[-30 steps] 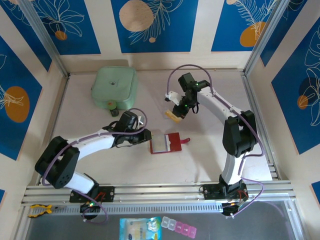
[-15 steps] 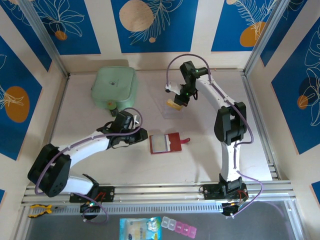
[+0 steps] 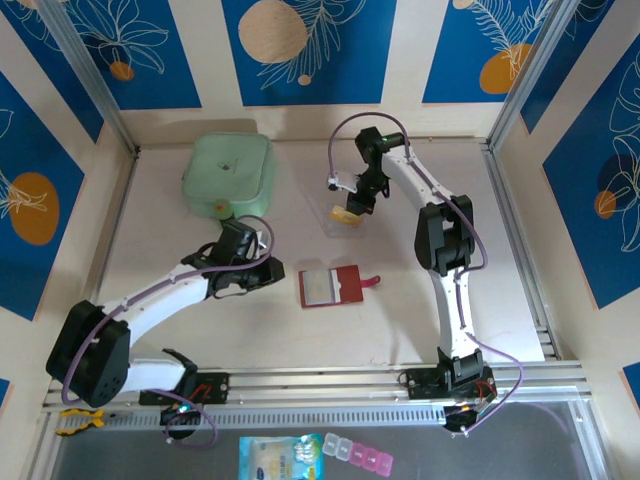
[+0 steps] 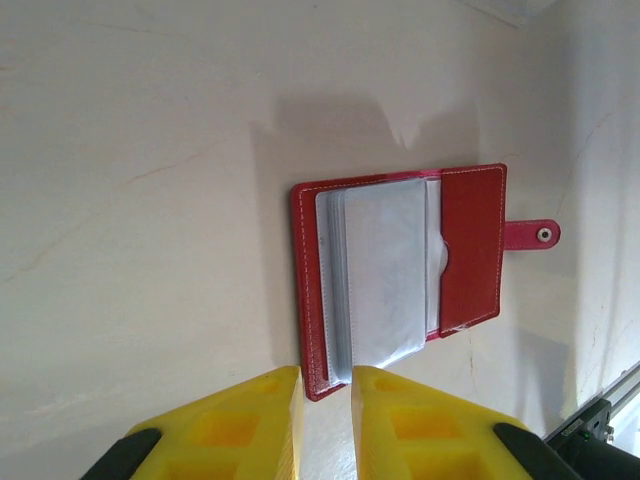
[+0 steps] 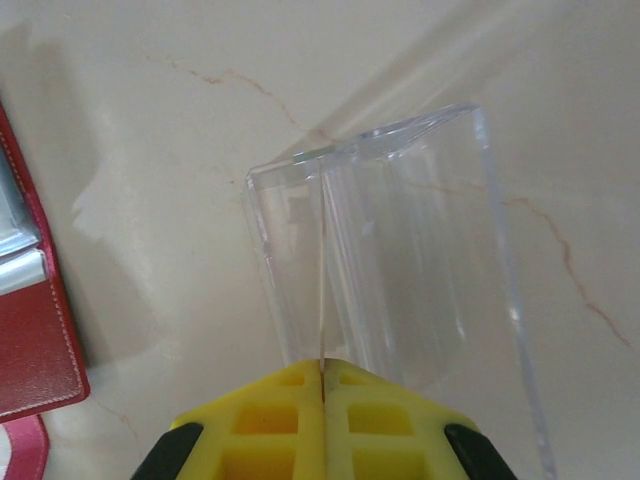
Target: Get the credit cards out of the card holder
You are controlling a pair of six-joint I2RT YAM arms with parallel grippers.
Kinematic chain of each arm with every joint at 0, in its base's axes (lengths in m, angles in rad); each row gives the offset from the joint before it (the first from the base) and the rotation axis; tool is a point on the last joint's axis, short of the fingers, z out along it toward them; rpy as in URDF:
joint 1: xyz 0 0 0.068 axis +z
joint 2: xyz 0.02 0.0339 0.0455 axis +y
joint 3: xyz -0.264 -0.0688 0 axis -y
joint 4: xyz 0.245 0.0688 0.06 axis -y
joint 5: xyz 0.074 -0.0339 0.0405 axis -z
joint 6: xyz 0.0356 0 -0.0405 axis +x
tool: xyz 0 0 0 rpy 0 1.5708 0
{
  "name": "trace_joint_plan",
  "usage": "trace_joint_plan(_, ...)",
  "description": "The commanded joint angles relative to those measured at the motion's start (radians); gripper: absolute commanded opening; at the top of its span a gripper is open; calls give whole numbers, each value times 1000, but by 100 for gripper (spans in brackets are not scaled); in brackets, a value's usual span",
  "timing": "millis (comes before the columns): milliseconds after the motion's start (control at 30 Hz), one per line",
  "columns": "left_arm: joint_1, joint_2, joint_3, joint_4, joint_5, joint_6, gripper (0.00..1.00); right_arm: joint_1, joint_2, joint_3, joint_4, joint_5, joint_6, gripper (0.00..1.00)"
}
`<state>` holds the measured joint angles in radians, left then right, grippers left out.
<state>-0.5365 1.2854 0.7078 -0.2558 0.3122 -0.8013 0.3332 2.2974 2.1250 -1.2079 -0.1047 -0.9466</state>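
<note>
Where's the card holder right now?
In the top view the card holder lies open at mid-table, just right of the left gripper, snap tab pointing right.

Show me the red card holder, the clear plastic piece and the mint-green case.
red card holder (image 4: pixel 475 245): left wrist view, red right flap.
clear plastic piece (image 5: pixel 420 260): right wrist view, its broad wall.
mint-green case (image 3: pixel 232 172): top external view, middle of lid.

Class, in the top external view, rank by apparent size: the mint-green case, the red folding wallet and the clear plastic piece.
1. Mint-green rounded case, clearly largest.
2. Red folding wallet, lying open.
3. Clear plastic piece, slightly smaller, though its faint edges make this unsure.
</note>
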Motion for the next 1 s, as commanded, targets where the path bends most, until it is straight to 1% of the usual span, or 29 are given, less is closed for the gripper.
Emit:
trace_joint_plan(0, 15, -12, 7, -35, -6, 18, 21, -1, 31, 35, -75, -67, -27, 0)
trace_joint_plan(267, 15, -7, 8, -23, -3, 7, 21, 1, 79, 38, -118, -104, -31, 0)
trace_joint_plan(533, 14, -2, 9, -16, 0, 4, 21, 19, 97, -3, -120, -123, -34, 0)
trace_joint_plan(700, 14, -1, 9, -9, 2, -1, 21, 25, 97, -8, -122, -135, -30, 9)
trace_joint_plan(800, 14, 0, 5, -2, 5, -5, 21, 26, 91, -3, -123, -132, -26, 19)
trace_joint_plan(900, 14, -3, 4, 0, 8, -8, 21, 26, 67, -1, -110, -129, -13, 26)
trace_joint_plan(967, 14, -5, 4, 2, 8, -8, 21, 25, 38, -3, -92, -132, 2, 27)
